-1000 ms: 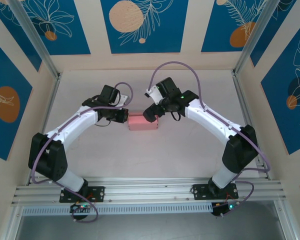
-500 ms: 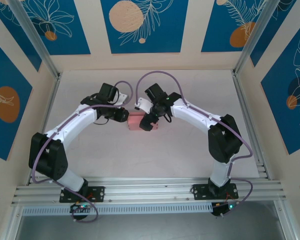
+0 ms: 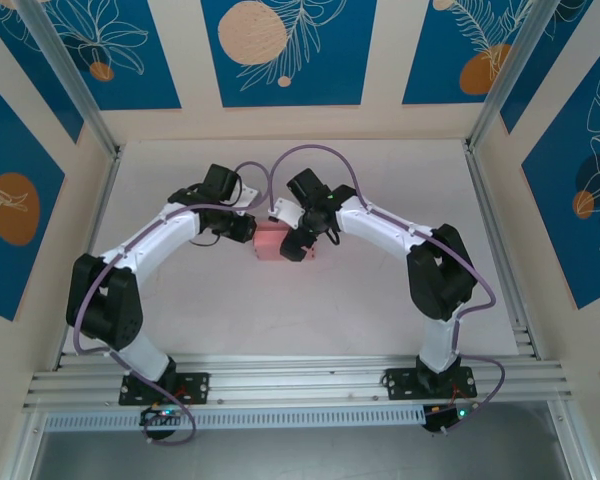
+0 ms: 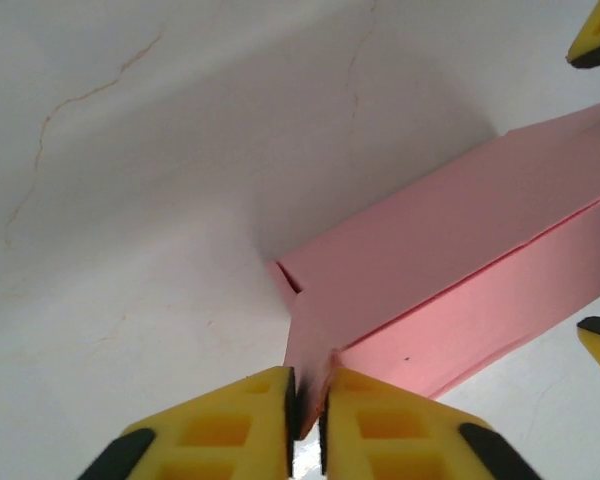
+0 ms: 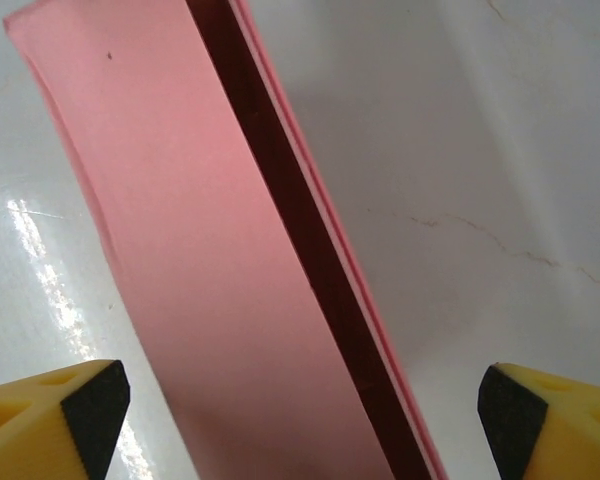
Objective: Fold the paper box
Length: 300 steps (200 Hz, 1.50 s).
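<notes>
The paper box (image 3: 270, 243) is a small salmon-pink rectangular box lying mid-table. My left gripper (image 3: 250, 230) is at its left end. In the left wrist view the yellow fingers (image 4: 240, 420) are slightly open around a thin end flap of the box (image 4: 450, 260), not yet pinching it. My right gripper (image 3: 298, 245) hangs over the box's right part. In the right wrist view the right gripper (image 5: 300, 400) stands open, one fingertip on each side of the box (image 5: 180, 250), apart from its walls. A dark slit runs along the box's long edge.
The white tabletop (image 3: 360, 290) is bounded by beige walls with blue panels and aluminium posts (image 3: 495, 90) at the back corners. The right gripper's yellow fingertips (image 4: 595, 40) appear beyond the box in the left wrist view. A rail (image 3: 300, 385) runs along the near edge.
The right arm has swung left, lowering and turning its gripper over the box's right part. The left gripper has stayed at the left end while its arm shifted slightly.
</notes>
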Each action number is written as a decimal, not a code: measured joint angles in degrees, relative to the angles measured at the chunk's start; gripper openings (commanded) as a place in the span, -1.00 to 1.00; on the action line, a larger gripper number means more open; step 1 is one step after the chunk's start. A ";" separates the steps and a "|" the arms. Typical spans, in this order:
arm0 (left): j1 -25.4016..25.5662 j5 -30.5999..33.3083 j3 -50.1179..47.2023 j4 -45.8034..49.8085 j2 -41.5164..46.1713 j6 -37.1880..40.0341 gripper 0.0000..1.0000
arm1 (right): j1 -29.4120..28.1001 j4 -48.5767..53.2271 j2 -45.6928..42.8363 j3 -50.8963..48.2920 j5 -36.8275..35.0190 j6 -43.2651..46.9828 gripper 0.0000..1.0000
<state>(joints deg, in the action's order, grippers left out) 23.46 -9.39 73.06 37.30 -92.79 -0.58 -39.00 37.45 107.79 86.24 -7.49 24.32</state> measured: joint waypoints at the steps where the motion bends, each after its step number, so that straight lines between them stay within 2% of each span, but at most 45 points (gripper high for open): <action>1: 0.00 0.00 0.00 0.00 0.00 -0.07 -0.82 | 0.00 0.00 0.07 0.00 0.02 -0.04 0.76; 55: -0.13 -1.14 0.00 -0.37 0.00 -3.52 -0.88 | 0.02 -0.44 1.01 0.00 -0.02 -0.79 0.62; 170: -0.74 -8.68 0.00 -2.99 0.00 -12.22 -0.89 | 0.66 -1.57 1.22 -1.14 -0.44 -2.32 0.49; 209: -0.85 -9.51 0.00 -4.11 0.00 -13.68 -0.87 | 1.27 -2.14 1.29 -1.25 -0.15 -2.91 0.40; 254: -0.85 -9.60 -0.35 -5.33 -0.09 -14.40 -0.87 | 1.66 -2.29 1.38 -1.25 0.33 -3.65 0.39; 300: -1.11 -9.66 -1.11 -7.61 -1.25 -15.17 -0.96 | 2.34 -2.34 1.62 -1.07 1.49 -4.15 0.39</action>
<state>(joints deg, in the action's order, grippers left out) 22.35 -19.05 71.94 29.69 -94.04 -15.75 -36.67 35.11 109.40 85.17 -6.00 20.16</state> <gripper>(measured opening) 0.046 0.695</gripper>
